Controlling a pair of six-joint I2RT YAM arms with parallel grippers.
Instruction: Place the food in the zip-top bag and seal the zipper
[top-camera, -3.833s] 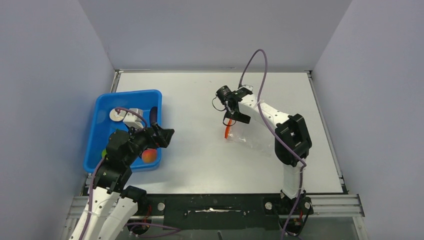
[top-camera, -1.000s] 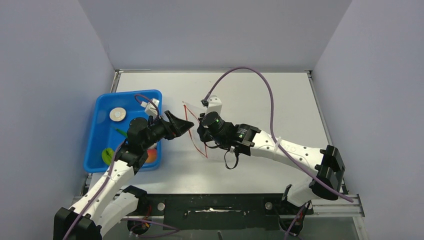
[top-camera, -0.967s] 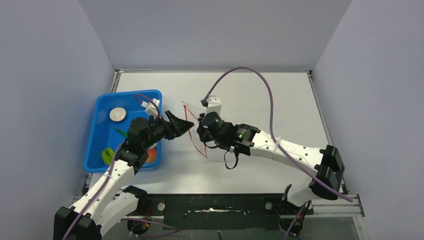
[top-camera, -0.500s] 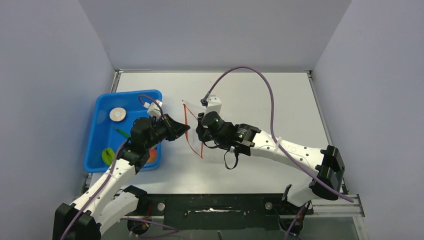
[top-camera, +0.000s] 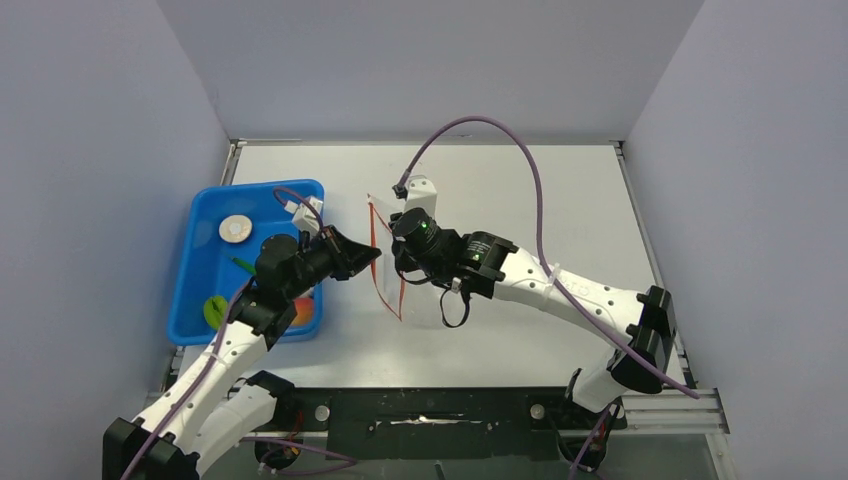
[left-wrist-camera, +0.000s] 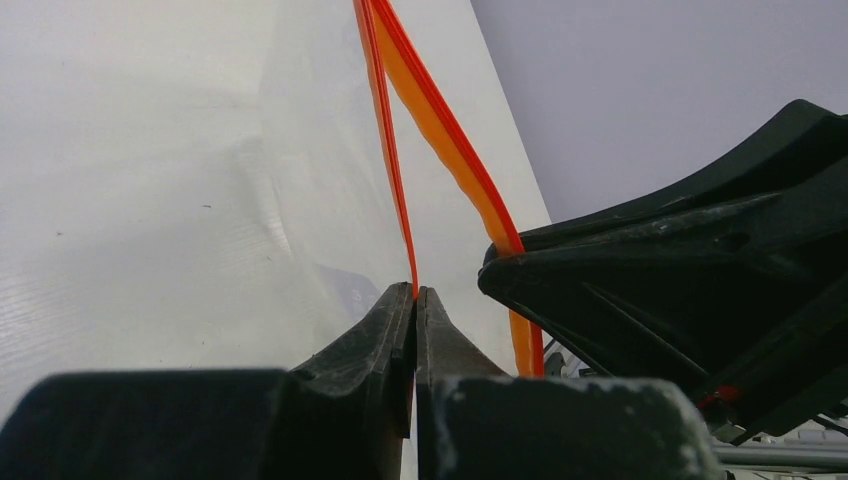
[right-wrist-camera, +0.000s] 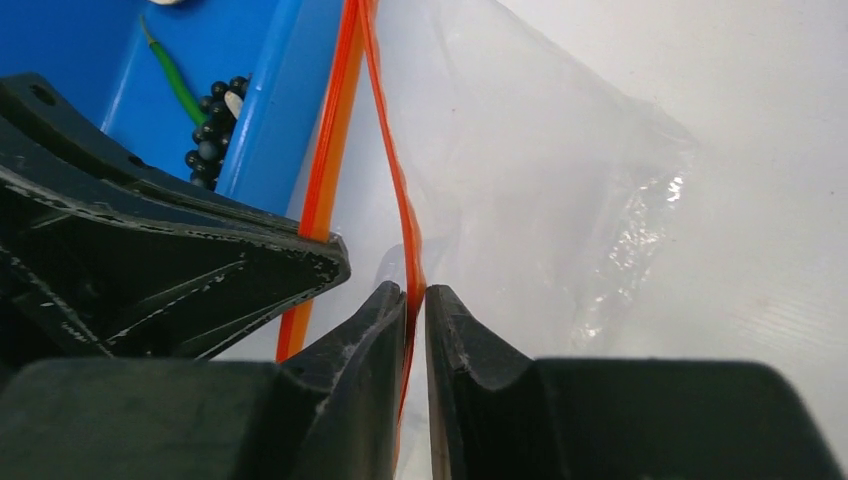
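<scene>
The zip-top bag (top-camera: 388, 285) hangs upright between my two grippers, its red zipper (top-camera: 372, 215) split into two lips. My left gripper (top-camera: 377, 254) is shut on one lip (left-wrist-camera: 385, 130). My right gripper (top-camera: 396, 268) is still slightly open around the other lip (right-wrist-camera: 395, 180), with clear film (right-wrist-camera: 560, 200) trailing behind it. The food lies in the blue tray (top-camera: 205, 215): pale disc (top-camera: 236, 229), green pod (top-camera: 243, 265), lime fruit (top-camera: 214, 310) and orange fruit (top-camera: 303, 311) half under my left arm. The grape bunch (right-wrist-camera: 210, 125) shows in the right wrist view.
The tray's right wall (right-wrist-camera: 270, 100) stands just left of the bag. The right arm's purple cable (top-camera: 520, 170) arches over the table's middle. Grey walls close in the left, back and right sides.
My left gripper has shut on the near lip of the bag's mouth. The mouth's red loop has narrowed, and the right gripper has shifted slightly toward the back.
</scene>
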